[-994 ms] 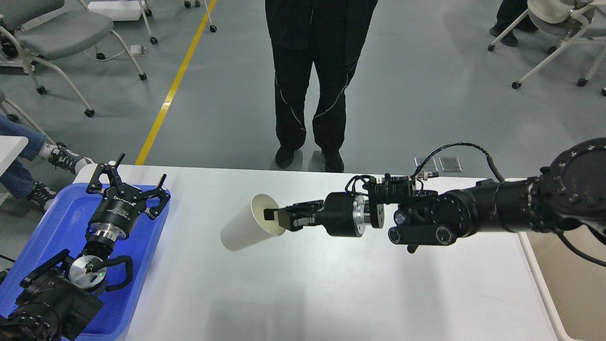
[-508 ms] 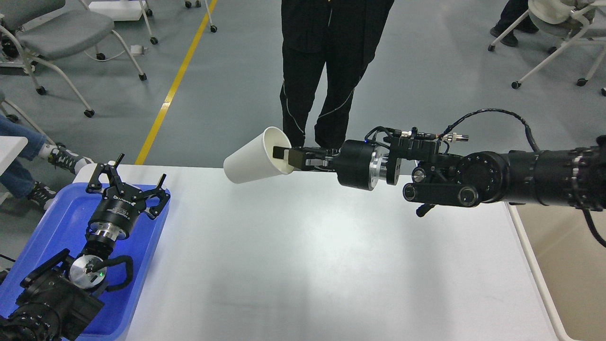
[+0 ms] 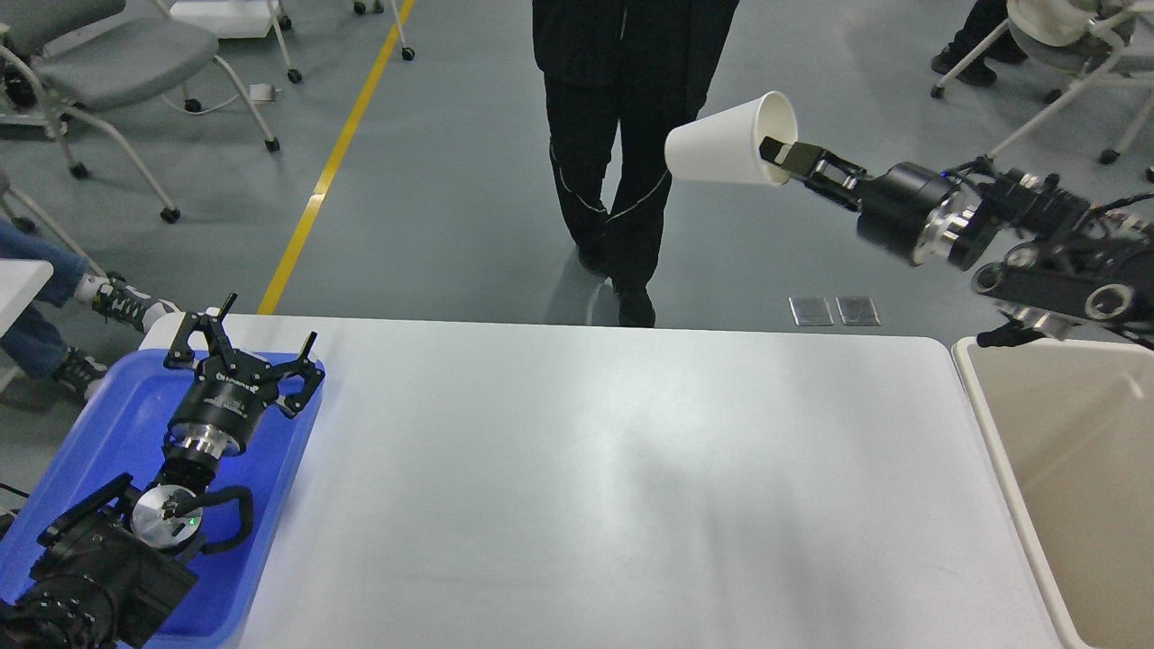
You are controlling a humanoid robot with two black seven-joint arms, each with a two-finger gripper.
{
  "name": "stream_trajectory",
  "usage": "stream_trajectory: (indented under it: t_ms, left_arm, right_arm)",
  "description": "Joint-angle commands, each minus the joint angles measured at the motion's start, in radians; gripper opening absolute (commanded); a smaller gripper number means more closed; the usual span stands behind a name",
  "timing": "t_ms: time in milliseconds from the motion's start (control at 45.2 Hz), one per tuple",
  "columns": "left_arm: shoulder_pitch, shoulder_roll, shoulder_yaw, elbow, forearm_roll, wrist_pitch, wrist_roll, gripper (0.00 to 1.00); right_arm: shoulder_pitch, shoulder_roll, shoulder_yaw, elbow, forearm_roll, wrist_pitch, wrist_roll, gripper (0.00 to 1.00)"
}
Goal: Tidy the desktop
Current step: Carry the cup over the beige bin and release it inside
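Head view: the white desk [image 3: 586, 487] fills the near middle. Right end effector [image 3: 783, 155] pinches a white paper cup [image 3: 728, 142] by its rim, held high at far right. Left end effector [image 3: 243, 347], fingers spread and empty, hovers over the blue tray [image 3: 108, 424].

- The desktop [image 3: 595, 487] occupies the centre of the view.
- The tray [image 3: 108, 424] lies at the desktop's left edge; the left gripper [image 3: 243, 347] sits above the tray.
- The bin [image 3: 1073, 469] stands just beside the desktop's right edge.
- The right gripper [image 3: 783, 155] holds the cup [image 3: 721, 144] by its rim, above the floor behind the desktop's far right corner.
- A person [image 3: 622, 135] stands behind the desktop.
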Motion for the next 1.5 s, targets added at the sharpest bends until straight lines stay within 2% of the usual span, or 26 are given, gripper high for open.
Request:
stream_trajectory:
  t_ms: [0,88,331,552,663,818,884,1039,1481]
  left_arm:
    - [0.0,0.0,0.0,0.0,0.0,0.0,0.0,1.0]
    - [0.0,0.0,0.0,0.0,0.0,0.0,0.0,1.0]
    - [0.0,0.0,0.0,0.0,0.0,0.0,0.0,1.0]
    - [0.0,0.0,0.0,-0.001,0.0,0.0,0.0,1.0]
    - [0.0,0.0,0.0,0.0,0.0,0.0,0.0,1.0]
    - [0.0,0.0,0.0,0.0,0.0,0.0,0.0,1.0]
    - [0.0,0.0,0.0,-0.001,0.0,0.0,0.0,1.0]
    - [0.0,0.0,0.0,0.0,0.0,0.0,0.0,1.0]
    - [0.0,0.0,0.0,0.0,0.0,0.0,0.0,1.0]
  right_arm:
    - [-0.136,-0.149,0.0,-0.174,0.111,0.02,-0.016,0.0]
    - [-0.226,-0.168,0.0,-0.298,0.169,0.04,-0.045,0.0]
    - [-0.429,-0.172,0.008,-0.585,0.292,0.109,-0.17,0.0]
    - [-0.519,-0.171,0.017,-0.739,0.314,0.113,-0.377,0.0]
    - [-0.552,-0.171,0.078,-0.759,0.314,0.112,-0.463,0.0]
    - [-0.596,-0.162,0.176,-0.786,0.312,0.111,-0.635,0.0]
    - [-0.615,-0.154,0.19,-0.795,0.312,0.108,-0.684,0.0]
    - [-0.674,-0.108,0.192,-0.82,0.312,0.103,-0.721,0.0]
    - [-0.851,0.122,0.192,-0.875,0.311,0.099,-0.732,0.0]
